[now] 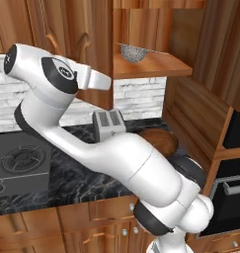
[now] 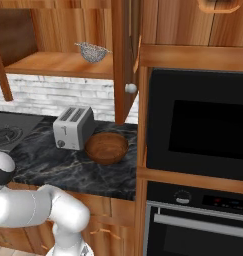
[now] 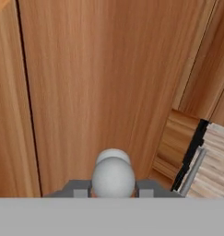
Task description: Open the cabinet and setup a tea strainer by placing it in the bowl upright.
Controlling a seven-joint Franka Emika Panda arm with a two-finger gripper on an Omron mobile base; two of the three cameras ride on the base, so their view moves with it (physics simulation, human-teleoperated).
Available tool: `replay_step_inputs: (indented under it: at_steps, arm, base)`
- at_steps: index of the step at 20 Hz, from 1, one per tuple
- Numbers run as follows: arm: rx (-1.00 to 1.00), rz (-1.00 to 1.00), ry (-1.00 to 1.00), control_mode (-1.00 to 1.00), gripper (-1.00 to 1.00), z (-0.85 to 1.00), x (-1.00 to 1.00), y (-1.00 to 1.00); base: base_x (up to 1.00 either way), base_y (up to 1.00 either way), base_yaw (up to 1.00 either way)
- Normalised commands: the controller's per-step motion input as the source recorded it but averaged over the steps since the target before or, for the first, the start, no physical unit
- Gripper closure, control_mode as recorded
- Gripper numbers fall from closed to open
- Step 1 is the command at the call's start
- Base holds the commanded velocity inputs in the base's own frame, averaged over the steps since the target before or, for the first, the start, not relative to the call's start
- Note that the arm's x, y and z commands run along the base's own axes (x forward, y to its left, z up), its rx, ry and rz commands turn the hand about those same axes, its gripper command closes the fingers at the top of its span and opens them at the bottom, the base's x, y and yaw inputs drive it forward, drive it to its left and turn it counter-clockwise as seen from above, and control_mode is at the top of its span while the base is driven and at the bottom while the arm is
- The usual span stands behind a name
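Note:
The cabinet point(image 1: 151, 29) stands open, and its shelf point(image 2: 58, 64) holds the silver mesh tea strainer point(image 1: 133, 52) point(image 2: 93, 51). My gripper point(image 1: 109, 82) is at the edge of the left door point(image 1: 77, 39). In the hand view the gripper point(image 3: 113, 190) is shut on that door's round silver knob point(image 3: 113, 176), one fingertip on each side. The right door point(image 2: 121, 55) is swung out, its knob point(image 2: 130, 88) facing right. The dark wooden bowl point(image 2: 106, 147) point(image 1: 163, 141) sits on the counter below the shelf, partly hidden by my arm in the left base view.
A silver toaster point(image 2: 73, 127) point(image 1: 109, 123) stands just left of the bowl on the dark marble counter point(image 2: 53, 165). A stove top point(image 1: 22, 163) lies at the left. A black wall oven point(image 2: 203, 125) fills the tall unit at the right.

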Motion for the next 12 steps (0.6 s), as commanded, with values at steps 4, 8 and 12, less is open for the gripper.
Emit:
replay_step_inputs:
  at_steps: [4,8,12]
  arm:
    - [0.0,0.0,0.0,-1.0,-1.0,0.0,0.0,0.02]
    - [0.0,0.0,0.0,-1.0,-1.0,0.0,0.0,0.0]
    - [0.0,0.0,0.0,-1.0,-1.0,0.0,0.0,0.0]
  base:
    - [0.0,0.0,0.0]
    - [0.0,0.0,0.0]
    - [0.0,0.0,0.0]
